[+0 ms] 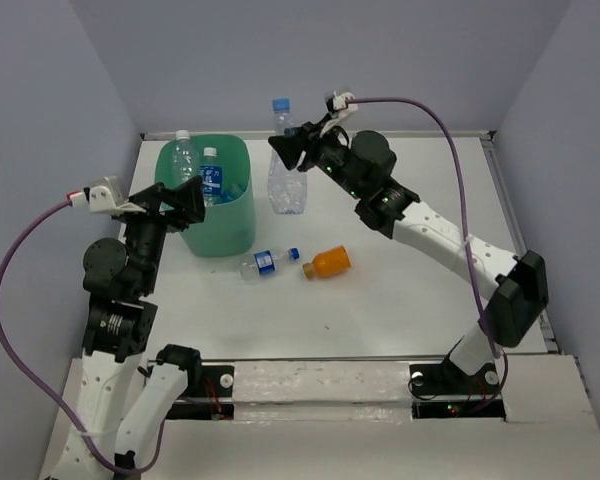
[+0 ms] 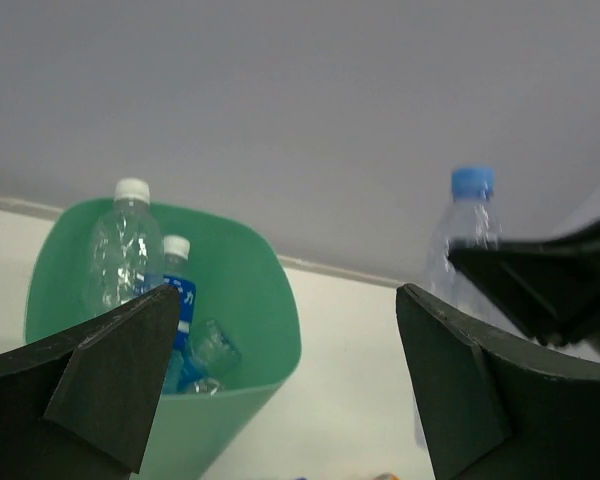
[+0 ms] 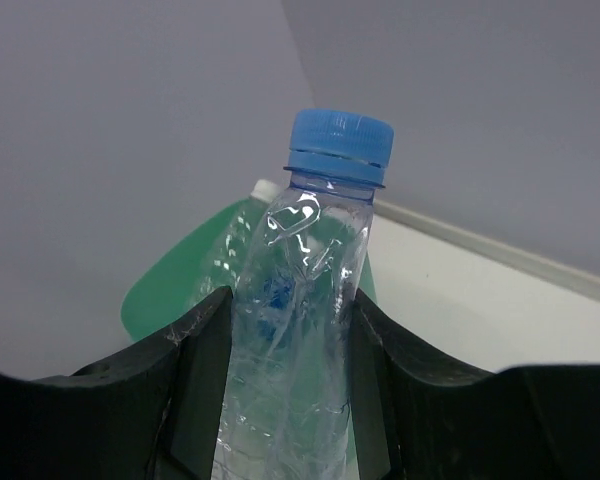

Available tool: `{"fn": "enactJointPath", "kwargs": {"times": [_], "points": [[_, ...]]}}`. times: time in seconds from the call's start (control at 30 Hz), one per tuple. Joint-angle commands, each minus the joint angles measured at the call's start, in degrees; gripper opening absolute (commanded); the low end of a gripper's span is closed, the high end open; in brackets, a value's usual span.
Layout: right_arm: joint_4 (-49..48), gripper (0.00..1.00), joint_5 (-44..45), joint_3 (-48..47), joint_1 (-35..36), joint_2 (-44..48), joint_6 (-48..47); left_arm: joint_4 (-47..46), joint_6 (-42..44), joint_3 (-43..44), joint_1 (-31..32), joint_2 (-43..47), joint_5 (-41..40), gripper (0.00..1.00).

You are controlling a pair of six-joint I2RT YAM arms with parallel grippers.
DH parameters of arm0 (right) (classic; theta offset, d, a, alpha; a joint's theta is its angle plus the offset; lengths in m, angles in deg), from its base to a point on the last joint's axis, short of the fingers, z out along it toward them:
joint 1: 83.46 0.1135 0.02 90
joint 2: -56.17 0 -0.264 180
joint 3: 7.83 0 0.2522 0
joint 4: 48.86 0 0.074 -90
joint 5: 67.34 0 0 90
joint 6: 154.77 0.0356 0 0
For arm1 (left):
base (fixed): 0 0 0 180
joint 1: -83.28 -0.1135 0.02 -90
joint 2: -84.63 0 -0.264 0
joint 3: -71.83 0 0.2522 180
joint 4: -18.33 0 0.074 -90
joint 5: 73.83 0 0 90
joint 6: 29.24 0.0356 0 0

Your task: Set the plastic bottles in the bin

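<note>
Mint-green bin, upright, far left of table; inside, clear white-capped bottle and blue-labelled bottle. Just right of bin: tall blue-capped bottle, upright, clamped at upper body by right end effector. In front of bin, lying flat: small clear bottle, orange bottle. Left end effector at bin's near-left rim, spread wide, empty.

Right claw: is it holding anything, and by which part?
The right claw grips the clear blue-capped bottle by its upper body, below the neck. The left claw is open, empty.
</note>
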Motion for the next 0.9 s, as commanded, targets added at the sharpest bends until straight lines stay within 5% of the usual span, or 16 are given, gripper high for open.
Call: {"fn": "enactJointPath", "kwargs": {"times": [0.0, 0.37, 0.57, 0.7, 0.87], "points": [[-2.62, 0.0, -3.25, -16.74, 2.04, -8.77, -8.47, 8.19, -2.29, -3.63, 0.14, 5.5, 3.31, 0.99], [-1.04, 0.0, -1.31, -49.25, 4.24, -35.23, -7.95, 14.53, -2.82, -6.44, 0.14, 8.85, 1.38, 0.99], [-2.43, 0.0, -1.05, -54.3, 5.91, -43.32, -8.04, 15.67, -1.68, -7.06, 0.14, 9.2, 1.1, 0.99], [-4.36, 0.02, -0.61, -48.27, 6.44, -43.25, -6.98, 17.34, -2.03, -6.27, 0.14, 9.11, 4.01, 0.99], [-9.3, 0.53, -1.04, -39.19, 7.05, -37.1, -7.24, 18.83, -2.29, -5.74, 0.14, 8.15, 9.27, 0.99]]}}
